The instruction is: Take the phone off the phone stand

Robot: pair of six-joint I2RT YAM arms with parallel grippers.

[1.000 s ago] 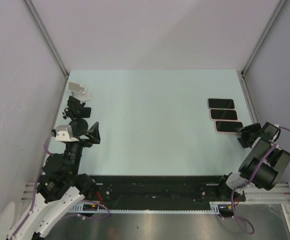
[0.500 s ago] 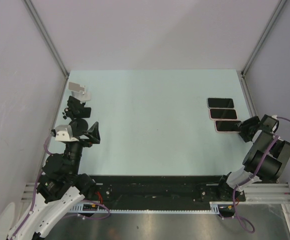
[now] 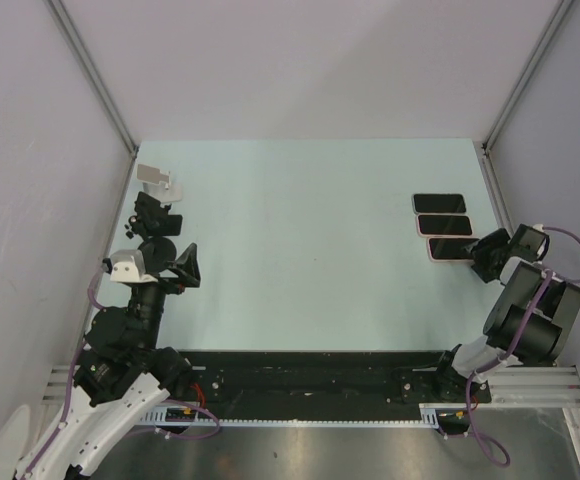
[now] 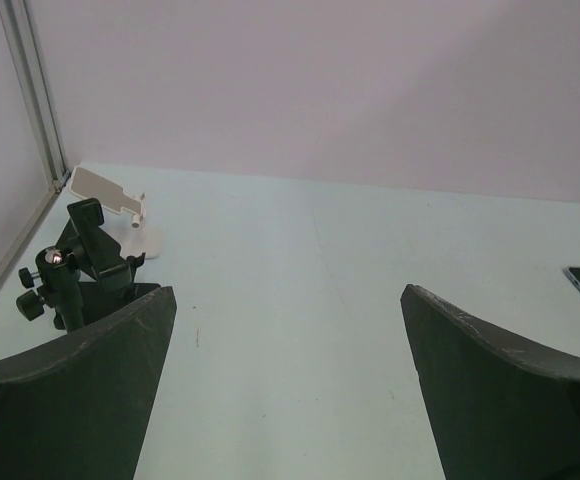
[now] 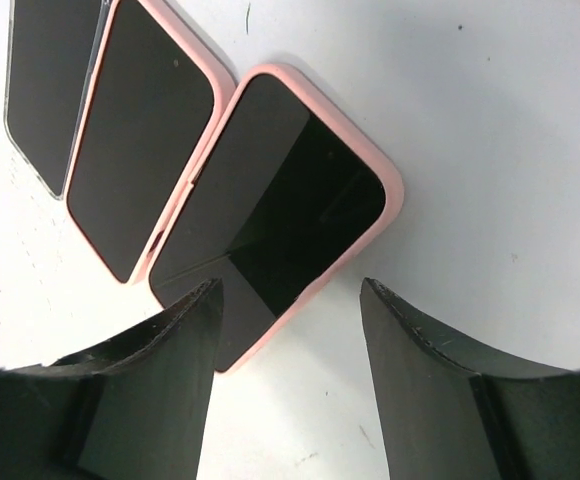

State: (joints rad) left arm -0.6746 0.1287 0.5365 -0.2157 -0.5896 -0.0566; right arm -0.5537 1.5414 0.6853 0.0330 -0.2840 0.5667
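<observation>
The pale green table (image 3: 310,250) bears everything. The left gripper (image 4: 288,300) hangs with its fingers wide. The right gripper (image 5: 290,290), fingers half apart and clamping nothing, straddles the near end of a pink-cased phone (image 5: 270,190). That phone lies flat at the table's right edge, beside a red-cased phone (image 5: 140,140) and a clear-cased phone (image 5: 50,90). At far left stand a black clamp mount (image 4: 75,265) and the white phone stand (image 4: 120,205), well apart from the phones.

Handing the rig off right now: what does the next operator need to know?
Left gripper: open, empty, by the black stand and white stand.
Right gripper: open, low over the near end of the nearest phone, not gripping it.
A second phone and third phone lie flat beside it on the table.
Done: neither stand holds a phone.
Left: probably just backing the right arm off.
</observation>
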